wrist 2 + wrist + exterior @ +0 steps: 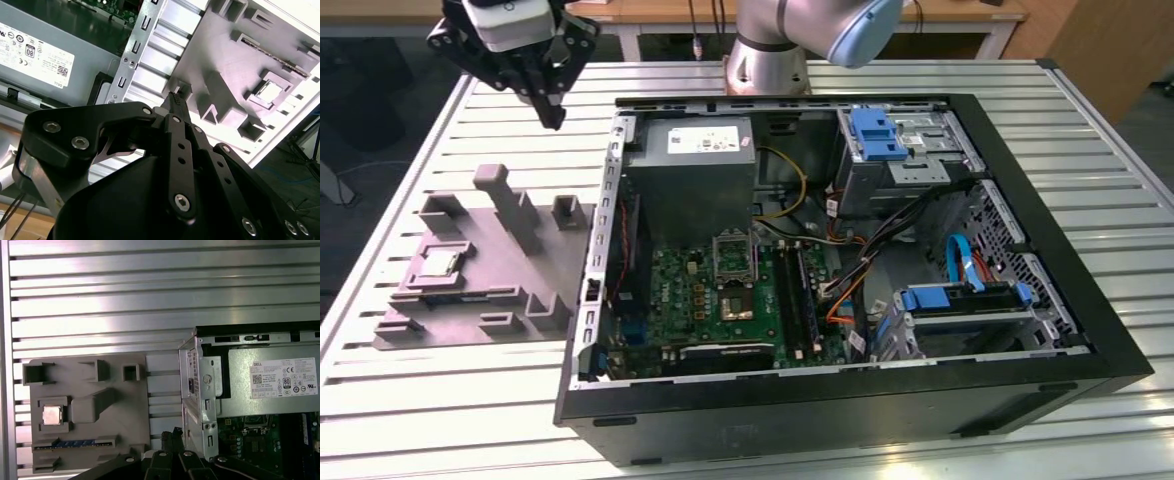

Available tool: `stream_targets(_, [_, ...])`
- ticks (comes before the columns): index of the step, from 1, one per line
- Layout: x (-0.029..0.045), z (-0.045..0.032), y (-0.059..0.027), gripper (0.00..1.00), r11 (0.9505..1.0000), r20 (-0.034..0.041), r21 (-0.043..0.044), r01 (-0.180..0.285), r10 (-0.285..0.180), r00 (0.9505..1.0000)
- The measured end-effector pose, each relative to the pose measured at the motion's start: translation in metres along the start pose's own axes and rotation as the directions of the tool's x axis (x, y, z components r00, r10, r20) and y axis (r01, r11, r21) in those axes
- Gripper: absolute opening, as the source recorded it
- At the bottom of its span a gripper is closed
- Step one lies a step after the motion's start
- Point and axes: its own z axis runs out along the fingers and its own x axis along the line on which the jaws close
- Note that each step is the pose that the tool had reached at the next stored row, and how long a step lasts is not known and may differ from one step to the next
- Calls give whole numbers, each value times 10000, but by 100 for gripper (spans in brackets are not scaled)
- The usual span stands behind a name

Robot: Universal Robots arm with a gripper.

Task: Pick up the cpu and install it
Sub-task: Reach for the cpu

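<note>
Silvery cpu (438, 265) sits recessed in the grey holder (480, 288), at the exterior view's left of the computer case (854, 412). In the second wrist view, the claw (175, 98) is pinched closed and empty. In the first wrist view, it hangs over the tabletop (150, 290), apart from the cpu.

The exterior view looks steeply down across the desk (427, 420) onto the open case (854, 420) from a distance. Both wrist views look down past the claw (175, 100), sharing the tray (125, 410) and the case's corner.

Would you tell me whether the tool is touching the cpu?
Apart: in the exterior view the tool hangs well away from the cpu, which lies in the grey holder.
</note>
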Motion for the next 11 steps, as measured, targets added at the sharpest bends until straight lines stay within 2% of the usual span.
stream_targets(6, [83, -1, -6, 11, 10000, 0, -1, -2, 2, 10000])
stream_targets(11, [111, 1, -9, 11, 10000, -5, 0, -1, 1, 10000])
